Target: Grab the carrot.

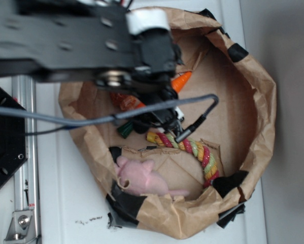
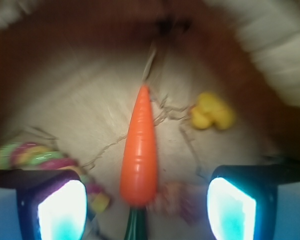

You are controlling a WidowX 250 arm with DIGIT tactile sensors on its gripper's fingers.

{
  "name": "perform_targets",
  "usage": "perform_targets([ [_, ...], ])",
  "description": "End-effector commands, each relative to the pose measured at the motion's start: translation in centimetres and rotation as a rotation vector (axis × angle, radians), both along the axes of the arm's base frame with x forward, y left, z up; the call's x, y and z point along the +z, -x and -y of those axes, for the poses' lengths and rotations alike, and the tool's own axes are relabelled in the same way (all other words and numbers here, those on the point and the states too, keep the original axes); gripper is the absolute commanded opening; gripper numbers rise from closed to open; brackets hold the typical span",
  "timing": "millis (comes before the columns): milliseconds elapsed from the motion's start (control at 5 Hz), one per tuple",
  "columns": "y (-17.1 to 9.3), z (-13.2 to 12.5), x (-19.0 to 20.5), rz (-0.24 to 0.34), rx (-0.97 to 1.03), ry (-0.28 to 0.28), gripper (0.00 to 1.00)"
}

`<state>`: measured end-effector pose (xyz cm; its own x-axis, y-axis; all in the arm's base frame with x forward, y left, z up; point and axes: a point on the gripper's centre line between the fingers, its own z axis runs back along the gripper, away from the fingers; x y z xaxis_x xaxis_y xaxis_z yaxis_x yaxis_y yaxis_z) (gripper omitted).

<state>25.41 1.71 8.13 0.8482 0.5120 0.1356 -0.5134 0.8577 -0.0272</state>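
Observation:
The orange carrot lies on the brown paper floor, its point facing away and its dark-green stem cap toward the camera. My gripper is open, with one finger on each side of the carrot's thick end and a clear gap to each finger. In the exterior view the arm covers most of the carrot; only its orange tip and green stem show, with the gripper over the middle.
Everything sits inside a rolled-down brown paper bag. A striped rope toy lies to one side, also in the wrist view. A pink plush toy sits near the rim. A yellow toy lies beyond the carrot.

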Motion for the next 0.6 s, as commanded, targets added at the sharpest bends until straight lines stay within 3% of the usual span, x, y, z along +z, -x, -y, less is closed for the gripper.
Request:
perform_targets([
  [0, -0.5, -0.6, 1.1, 0.046, 0.009, 0.000, 1.00],
  [200, -0.8, -1.3, -3.9, 0.054, -0.082, 0.054, 1.00],
  [400, -1.2, -1.0, -7.0, 0.042, -0.141, 0.040, 1.00],
])
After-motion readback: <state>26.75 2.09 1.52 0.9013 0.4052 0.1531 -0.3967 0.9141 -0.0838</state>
